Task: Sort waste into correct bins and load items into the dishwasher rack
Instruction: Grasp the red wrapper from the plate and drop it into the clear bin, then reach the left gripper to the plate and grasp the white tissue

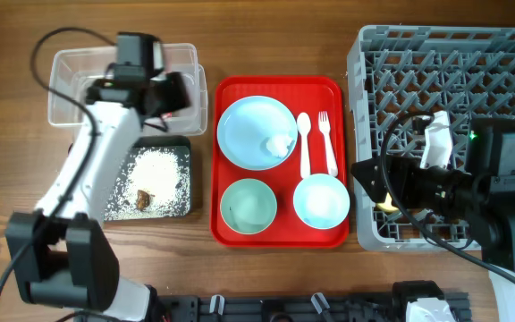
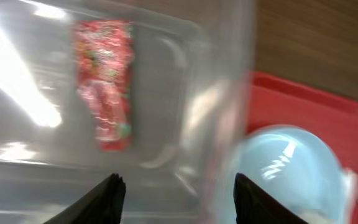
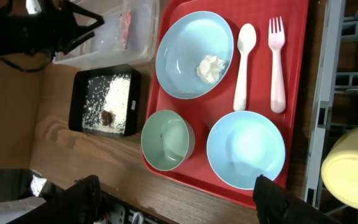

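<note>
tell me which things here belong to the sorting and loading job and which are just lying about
Job: red wrapper, tissue, rice, brown scrap, clear tub, black tray, plate, mint-green bowl, light-blue bowl, yellow cup, spoon, fork, grey rack.
Just lying about: red serving tray, wooden table.

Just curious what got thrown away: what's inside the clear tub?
A red snack wrapper lies in the clear tub. Overhead, the left arm covers part of it, hiding anything else there.
</note>
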{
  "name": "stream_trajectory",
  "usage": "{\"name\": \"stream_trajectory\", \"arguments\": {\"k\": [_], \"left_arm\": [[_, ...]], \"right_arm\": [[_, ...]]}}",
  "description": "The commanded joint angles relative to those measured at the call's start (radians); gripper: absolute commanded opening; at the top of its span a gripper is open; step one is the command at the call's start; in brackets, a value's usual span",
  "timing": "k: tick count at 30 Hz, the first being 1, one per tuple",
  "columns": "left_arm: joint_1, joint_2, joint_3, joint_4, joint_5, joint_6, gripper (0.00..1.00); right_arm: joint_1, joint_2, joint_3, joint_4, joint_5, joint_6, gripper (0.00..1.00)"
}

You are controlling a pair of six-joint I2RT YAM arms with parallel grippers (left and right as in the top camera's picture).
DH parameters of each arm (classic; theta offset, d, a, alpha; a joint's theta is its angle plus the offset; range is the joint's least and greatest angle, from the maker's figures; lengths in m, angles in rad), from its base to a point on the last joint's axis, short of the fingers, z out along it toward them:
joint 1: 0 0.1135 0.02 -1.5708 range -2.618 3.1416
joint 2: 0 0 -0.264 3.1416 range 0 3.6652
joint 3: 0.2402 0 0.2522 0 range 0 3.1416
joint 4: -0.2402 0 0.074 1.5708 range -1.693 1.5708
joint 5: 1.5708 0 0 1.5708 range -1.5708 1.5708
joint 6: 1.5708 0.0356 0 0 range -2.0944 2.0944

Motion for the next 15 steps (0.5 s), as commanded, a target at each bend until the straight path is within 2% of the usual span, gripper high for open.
{"name": "stream_trajectory", "arguments": {"k": [1, 4, 6, 10, 15], "left_arm": [[-0.180, -0.017, 0.027, -0.023, 0.064, 0.002, 0.55], [-0.315, 0.036, 0.027, -0.010, -0.030, 0.003, 0.58], [-0.375, 0.077, 0.027, 0.010, -0.086, 0.003, 0.65], [-0.463, 0.186, 0.027, 0.060, -0.091, 0.038, 0.76], [-0.518, 0.271, 0.027, 0.097, -0.092, 0.059, 0.77]], "right_arm": [[-0.003, -0.001, -0.003, -0.011, -0.017, 0.005, 0.80], [-0.003, -0.001, -0.003, -0.024, -0.017, 0.005, 0.80], [-0.003, -0.001, -0.003, -0.025, -0.017, 0.001, 0.80], [-0.003, -0.001, -0.003, -0.029, -0.017, -0.015, 0.80], [-0.003, -0.001, -0.003, -0.038, -0.017, -0.021, 0.80]]}}
